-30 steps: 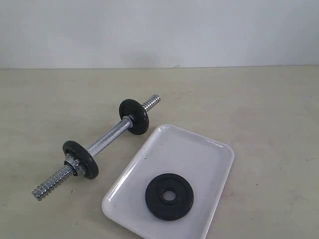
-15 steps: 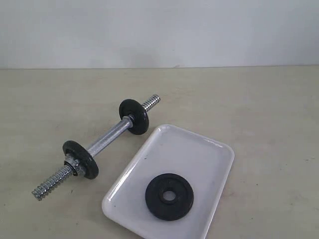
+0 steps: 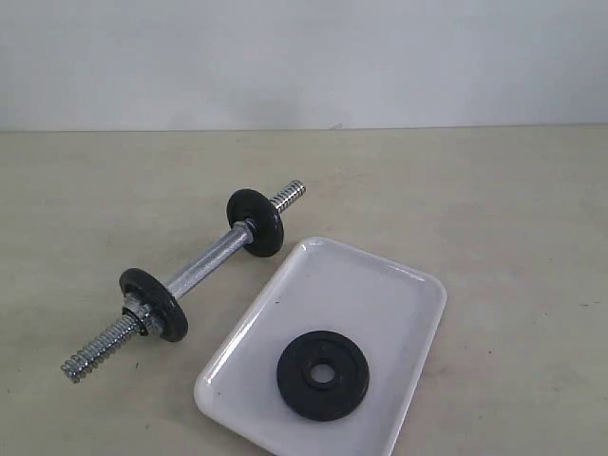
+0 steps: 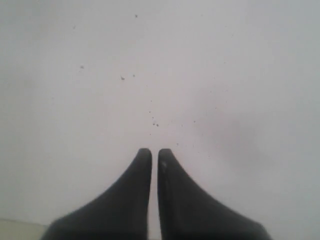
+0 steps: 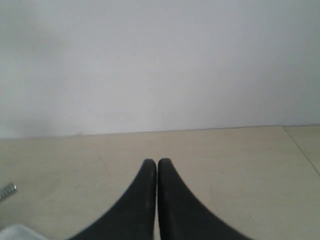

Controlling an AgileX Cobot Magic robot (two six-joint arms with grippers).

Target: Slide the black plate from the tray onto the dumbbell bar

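Left gripper [image 4: 154, 157]: pointing at a plain white wall [image 4: 210, 65]; jaws standing almost together with only a thin slit between the dark fingers [image 4: 125, 200], gripping nothing.
Dumbbell bar [image 3: 204, 264]: lying on the beige table [image 3: 513, 218] on the left of the exterior view, running slantwise from the near left to the far right, its threaded ends sticking out past two discs.
Near mounted disc [image 3: 157, 304]: sitting upright on the bar by the near threaded end, bright fittings pressing against its outer face.
Far mounted disc [image 3: 256, 221]: sitting upright on the bar by the far threaded end, just beside the tray's far corner.
Tray [image 3: 361, 285]: lying flat on the table just to the right of the bar, set at an angle, its long side running roughly alongside the bar.
Black plate [image 3: 298, 372]: lying flat in the near part of the tray, apart from the bar and clear of both pairs of jaws; appearing in neither wrist view.
Right gripper [image 5: 157, 165]: hanging over bare table, facing the wall; jaws pressing together, holding nothing; a threaded bar tip [image 5: 7, 190] and a sliver of the tray [image 5: 20, 231] showing at the frame's edge, well off to one side of the fingers [image 5: 135, 205].
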